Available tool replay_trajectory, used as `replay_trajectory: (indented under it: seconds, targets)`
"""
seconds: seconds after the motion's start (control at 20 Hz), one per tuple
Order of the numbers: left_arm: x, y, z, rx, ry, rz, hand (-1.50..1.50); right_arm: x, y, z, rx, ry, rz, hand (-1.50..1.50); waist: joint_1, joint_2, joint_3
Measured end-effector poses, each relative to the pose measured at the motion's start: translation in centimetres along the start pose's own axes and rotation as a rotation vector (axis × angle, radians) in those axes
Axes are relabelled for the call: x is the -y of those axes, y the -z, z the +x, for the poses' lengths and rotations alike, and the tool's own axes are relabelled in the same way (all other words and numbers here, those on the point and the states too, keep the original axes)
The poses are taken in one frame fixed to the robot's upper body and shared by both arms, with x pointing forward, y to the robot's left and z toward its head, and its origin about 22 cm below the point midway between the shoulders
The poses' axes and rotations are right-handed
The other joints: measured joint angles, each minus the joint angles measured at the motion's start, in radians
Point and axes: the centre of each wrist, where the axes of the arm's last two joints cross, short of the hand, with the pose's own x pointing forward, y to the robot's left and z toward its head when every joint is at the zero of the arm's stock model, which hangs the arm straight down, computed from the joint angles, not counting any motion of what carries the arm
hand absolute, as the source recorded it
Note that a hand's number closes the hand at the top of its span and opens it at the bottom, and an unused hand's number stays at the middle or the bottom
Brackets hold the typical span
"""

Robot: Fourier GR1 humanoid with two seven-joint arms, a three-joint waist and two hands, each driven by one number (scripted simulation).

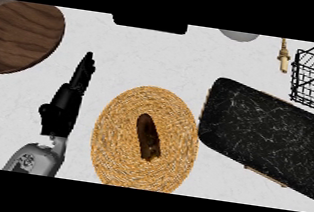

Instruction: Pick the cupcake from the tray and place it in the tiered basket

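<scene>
Left robot hand (63, 105) rests released, fingers straight, left of the tray (274, 139). No cupcake shows on it; I judge one soft and light, best taken by its base.

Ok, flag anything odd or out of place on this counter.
The black tray holds no cupcake in this view. Only the left hand shows, fingers straight, resting beside the woven mat. A dark brown oblong item lies on the mat. Nothing looks spilled or damaged.
</scene>
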Motion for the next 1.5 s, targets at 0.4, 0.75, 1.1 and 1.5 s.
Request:
replay_trajectory:
  seconds: [0.4,0.75,1.1,1.5]
  targets:
    - [-0.5,0.3,-0.1,0.003,-0.002,-0.006,0.0,-2.5,4.1,-2.9,-0.022,-0.068,-0.021,1.5,0.006,0.003,0.0]
    - [-0.5,0.2,0.0,0.0,-0.006,-0.008,0.0,-5.1,5.6,-4.8,-0.124,0.153,0.043,-1.5,0.005,0.002,0.001]
    - [-0.4,0.3,0.6,0.0,-0.004,0.003,0.0,-4.1,6.4,-6.9,-0.142,0.415,-0.001,-1.5,0.003,0.001,0.001]
    - [-1.0,-0.2,-0.3,-0.008,0.003,0.02,0.0,-0.8,6.5,-13.1,-0.304,0.629,-0.16,-1.5,-0.019,-0.005,0.0]
